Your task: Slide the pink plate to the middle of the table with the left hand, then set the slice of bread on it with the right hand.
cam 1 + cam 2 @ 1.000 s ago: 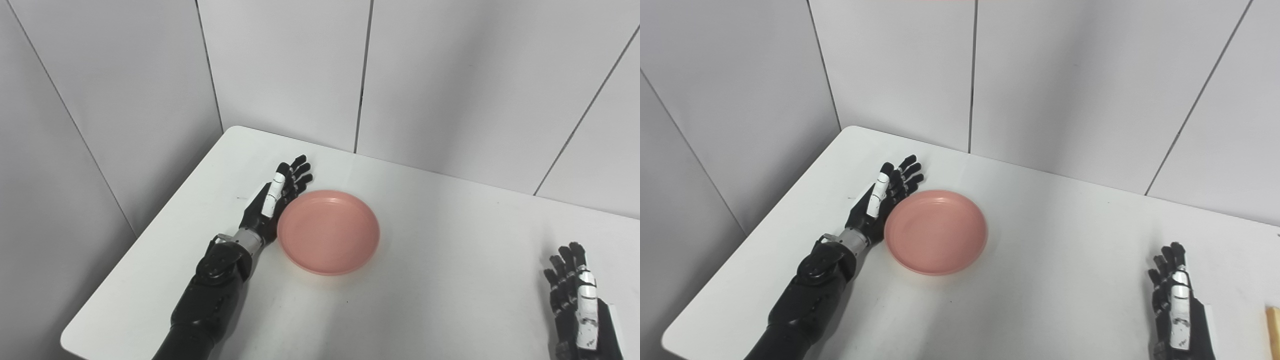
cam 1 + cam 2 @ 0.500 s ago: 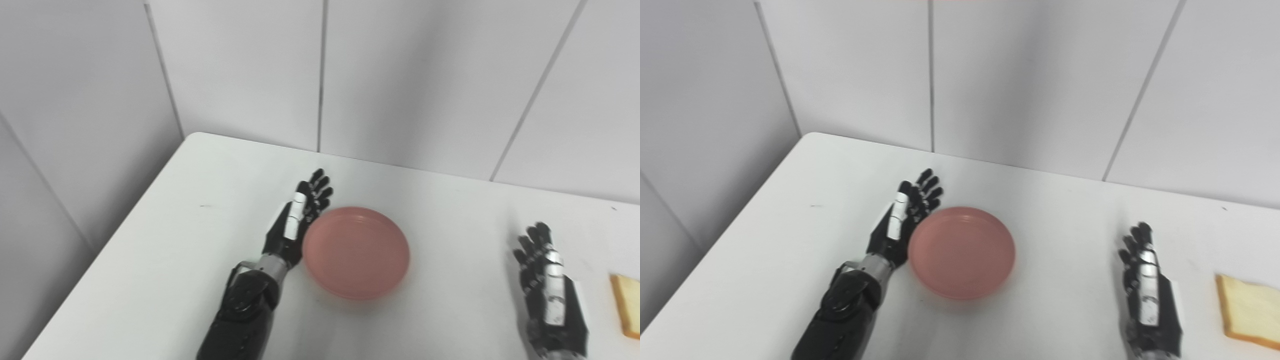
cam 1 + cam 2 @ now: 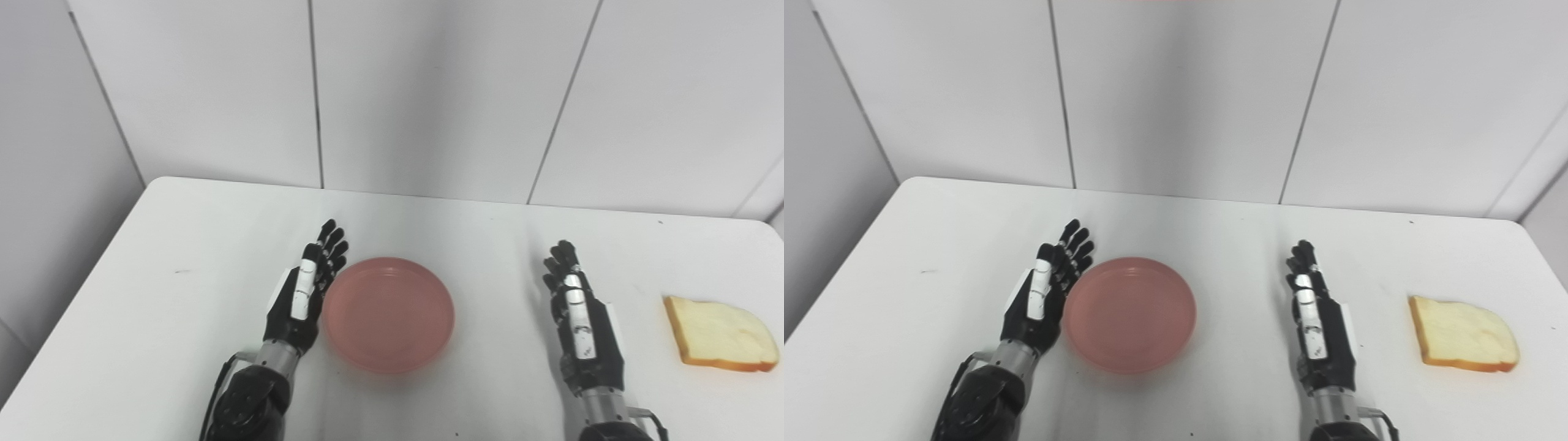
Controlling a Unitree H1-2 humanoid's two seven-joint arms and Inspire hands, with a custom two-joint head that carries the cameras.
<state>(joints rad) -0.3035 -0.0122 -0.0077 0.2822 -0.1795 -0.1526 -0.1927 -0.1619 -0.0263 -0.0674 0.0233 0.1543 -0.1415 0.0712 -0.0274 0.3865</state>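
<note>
Left hand [image 3: 301, 297] and right hand [image 3: 580, 321] stand edgewise, fingers [image 3: 331, 242] extended.

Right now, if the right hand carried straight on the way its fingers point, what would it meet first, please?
Probably nothing on the table: the right hand points toward the back wall, with the bread off to its right and the pink plate to its left.

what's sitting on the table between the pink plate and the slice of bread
Only the right hand, open and edge-on over the table, lies between the pink plate and the slice of bread. Otherwise that stretch is bare, as both eye views show.
</note>
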